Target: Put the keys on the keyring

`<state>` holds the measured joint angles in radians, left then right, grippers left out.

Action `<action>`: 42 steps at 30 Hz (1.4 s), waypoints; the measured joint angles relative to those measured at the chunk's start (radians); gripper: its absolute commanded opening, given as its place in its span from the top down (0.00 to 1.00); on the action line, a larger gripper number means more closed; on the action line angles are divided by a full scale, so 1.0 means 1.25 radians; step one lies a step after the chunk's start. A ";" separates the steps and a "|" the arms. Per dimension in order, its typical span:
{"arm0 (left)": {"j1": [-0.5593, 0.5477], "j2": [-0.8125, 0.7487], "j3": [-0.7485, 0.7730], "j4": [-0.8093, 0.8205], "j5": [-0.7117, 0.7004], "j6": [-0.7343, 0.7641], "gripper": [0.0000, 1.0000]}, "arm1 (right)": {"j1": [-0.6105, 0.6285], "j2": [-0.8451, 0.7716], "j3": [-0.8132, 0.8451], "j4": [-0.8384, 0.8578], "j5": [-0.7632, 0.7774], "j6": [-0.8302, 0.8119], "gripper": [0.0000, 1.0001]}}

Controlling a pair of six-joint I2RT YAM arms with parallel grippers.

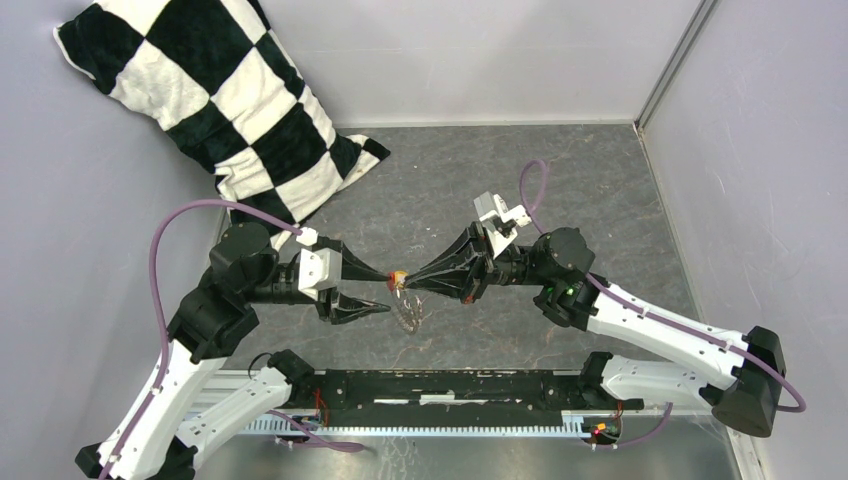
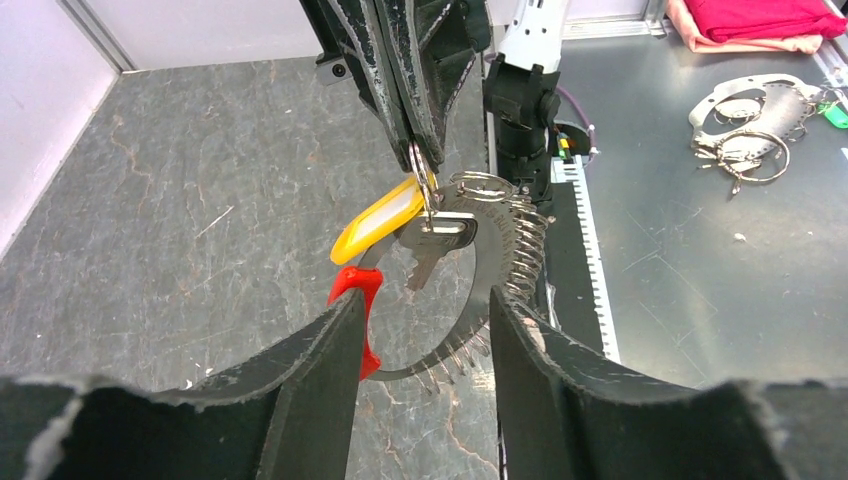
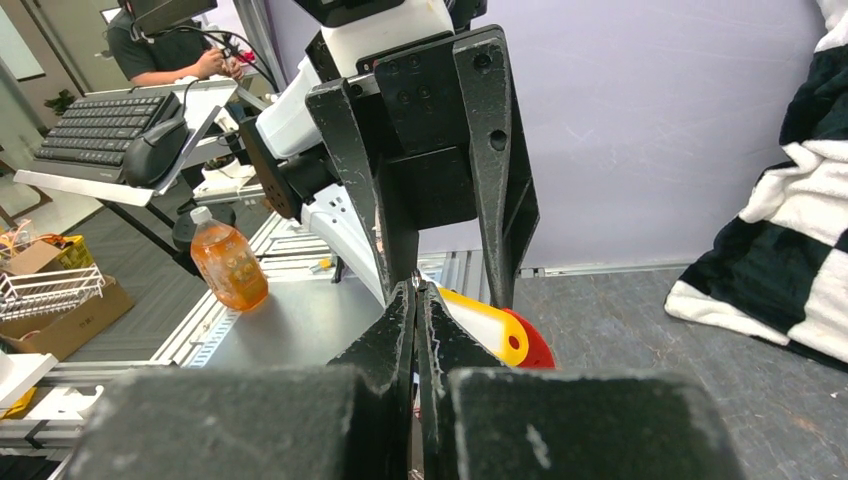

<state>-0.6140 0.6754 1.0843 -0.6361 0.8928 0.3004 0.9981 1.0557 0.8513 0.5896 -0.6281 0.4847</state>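
The key has a yellow tag (image 2: 378, 217) and a silver blade (image 2: 436, 238). It hangs from my right gripper (image 2: 418, 150), which comes in from the right and is shut on the key's small split ring. The keyring (image 2: 505, 250) is a wide metal ring with a beaded edge and a red sleeve (image 2: 352, 292), and it hangs right by the key. My left gripper (image 2: 422, 300) is open. One fingertip touches the red sleeve and the ring's lower arc shows in the gap. In the top view both grippers meet mid-table, left (image 1: 388, 294) and right (image 1: 405, 284). The yellow tag (image 3: 490, 325) shows past my shut right gripper (image 3: 415, 290).
A black-and-white checkered pillow (image 1: 230, 110) lies at the back left. Grey walls enclose the table. The arm-base rail (image 1: 450, 390) runs along the near edge. Spare metal rings (image 2: 745, 130) and an orange bottle (image 3: 228, 265) sit on the metal bench outside.
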 measured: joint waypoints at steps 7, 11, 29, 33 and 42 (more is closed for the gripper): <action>0.000 -0.001 0.000 0.011 0.005 -0.005 0.42 | -0.002 0.003 -0.012 0.035 -0.001 0.020 0.99; 0.000 -0.001 0.000 0.017 0.006 -0.013 0.42 | -0.002 0.005 -0.012 0.041 -0.001 0.028 0.99; 0.000 0.001 0.002 0.056 0.026 -0.032 0.69 | -0.003 0.024 -0.012 0.042 -0.008 0.036 0.99; 0.000 0.004 0.003 0.056 0.027 -0.032 0.69 | -0.003 0.032 -0.012 0.041 -0.016 0.040 0.99; 0.000 0.009 0.005 0.056 0.030 -0.032 0.83 | -0.003 0.034 -0.012 0.041 -0.025 0.049 0.99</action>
<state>-0.6140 0.6865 1.0908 -0.5659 0.9302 0.2600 0.9939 1.0977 0.8364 0.6411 -0.6590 0.5461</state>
